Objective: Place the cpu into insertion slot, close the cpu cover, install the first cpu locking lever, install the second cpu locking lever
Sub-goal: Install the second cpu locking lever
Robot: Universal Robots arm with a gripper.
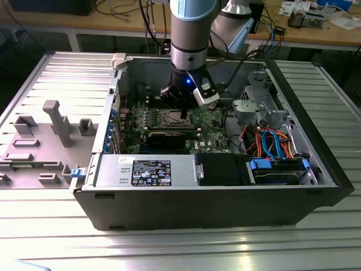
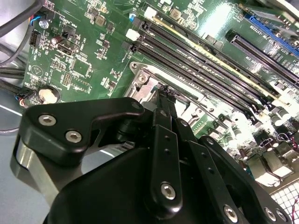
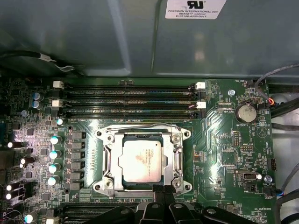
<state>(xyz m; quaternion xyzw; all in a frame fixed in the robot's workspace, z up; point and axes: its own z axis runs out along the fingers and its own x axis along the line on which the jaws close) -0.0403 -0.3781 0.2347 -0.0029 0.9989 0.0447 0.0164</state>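
The gripper point(image 3: 160, 190) is down low over the motherboard point(image 3: 224, 140), its two black fingertips point(image 2: 164, 100) pressed together with no gap showing between them and nothing held. In the first wrist view those tips sit right at the edge of the insertion slot point(image 3: 106, 161), against the silver frame on the side away from the memory slots point(image 3: 128, 100). The cpu point(image 3: 141, 160) is already seated, lying flat in the socket with its dull grey metal top facing up. The cpu cover point(image 3: 176, 161) is down around it, the silver frame ringing the chip and the chip showing through the window. A thin wire lever runs along the frame's edge nearest the memory slots; whether it is latched I cannot quite tell from here.

Over to the exterior view: the arm point(image 1: 190, 39) drops straight down into the open computer case point(image 1: 225, 197), which lies on its side on a ribbed metal table point(image 1: 316, 243). The gripper point(image 1: 181, 110) is at the socket in the middle of the green board, a blue light glowing on the wrist above it. A long black card point(image 1: 169, 137) lies just beside the socket, toward the camera. Grey fixtures point(image 1: 56, 121) stand on the table, at the exterior view's left, right beside the case
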